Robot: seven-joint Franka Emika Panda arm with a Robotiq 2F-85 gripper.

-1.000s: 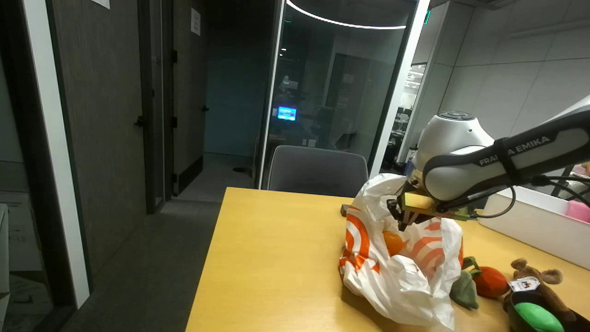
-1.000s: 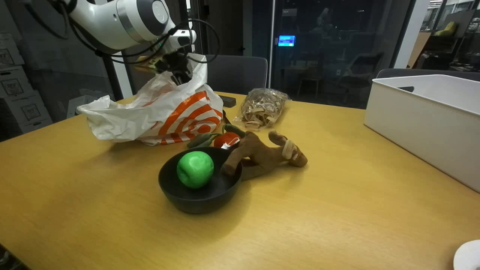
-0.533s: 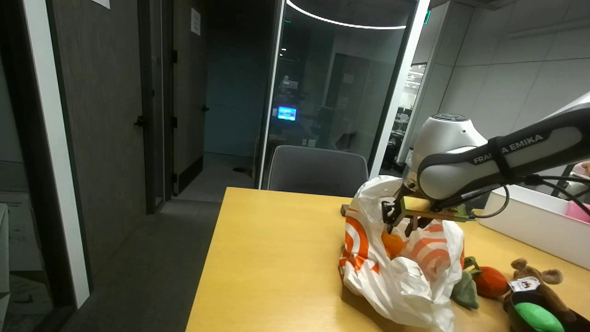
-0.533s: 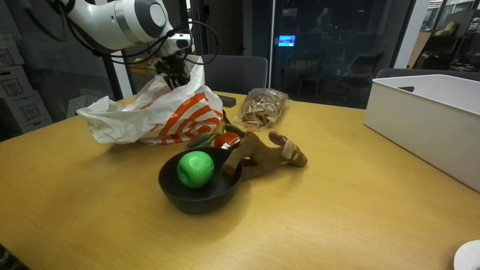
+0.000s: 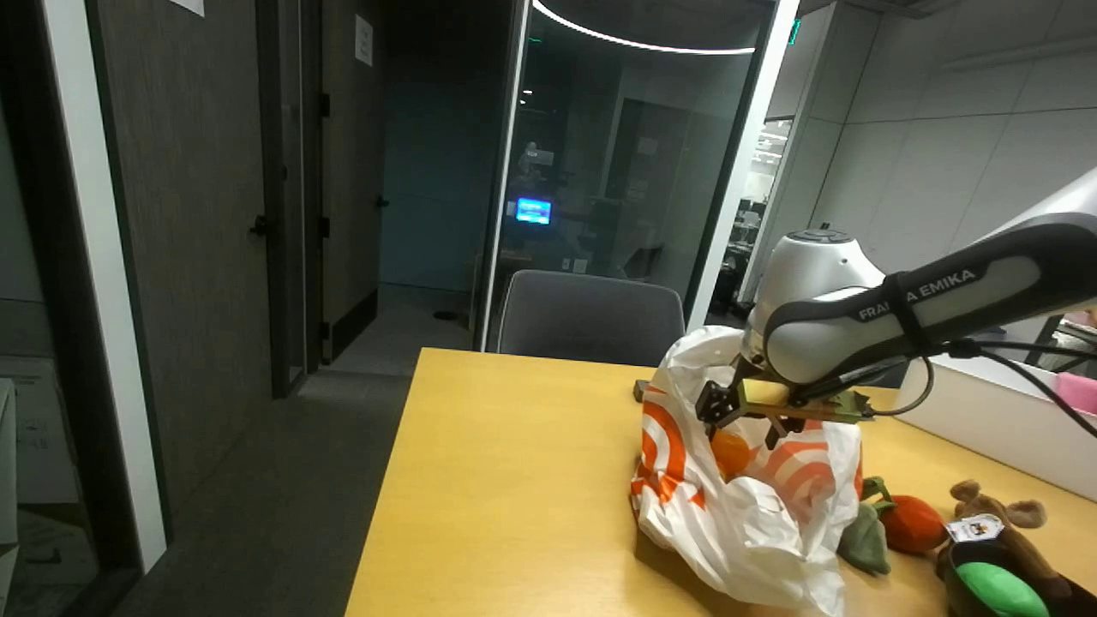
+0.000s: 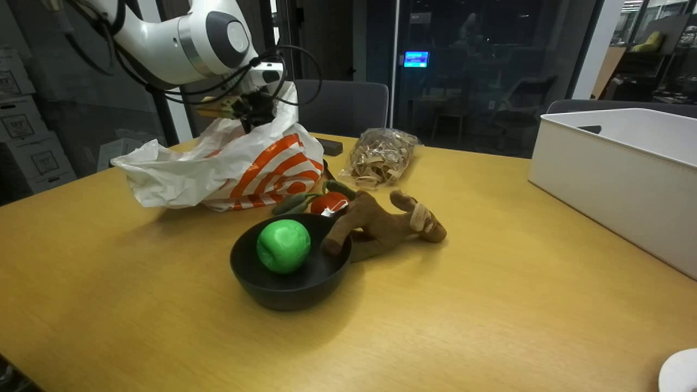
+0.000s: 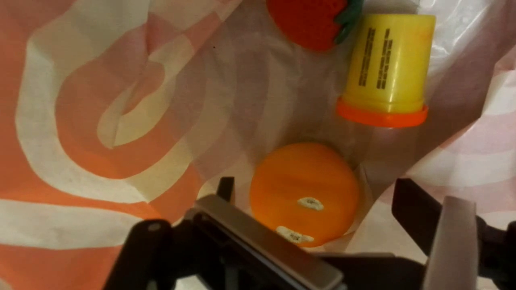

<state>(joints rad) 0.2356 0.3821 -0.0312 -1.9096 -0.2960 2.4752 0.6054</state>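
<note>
My gripper stands open at the mouth of a white plastic bag with red-orange ring markings, seen in both exterior views. In the wrist view an orange ball-like fruit with two pale marks lies inside the bag, framed between the spread fingers. Nothing is gripped, and whether a finger touches the fruit I cannot tell. Beyond it in the bag are a yellow tub with an orange lid and a red, green-leafed piece, partly cut off by the frame. The bag's wall hides these contents in an exterior view.
Beside the bag sit a red plush with green leaves, a brown plush animal and a black bowl holding a green apple. A clear packet and a white bin stand further off. Loose cables loop round the wrist.
The gripper's fingers have spread from nearly together to wide apart. The arm has dropped slightly and shifted a little over the bag. Bag and tabletop things look much the same.
</note>
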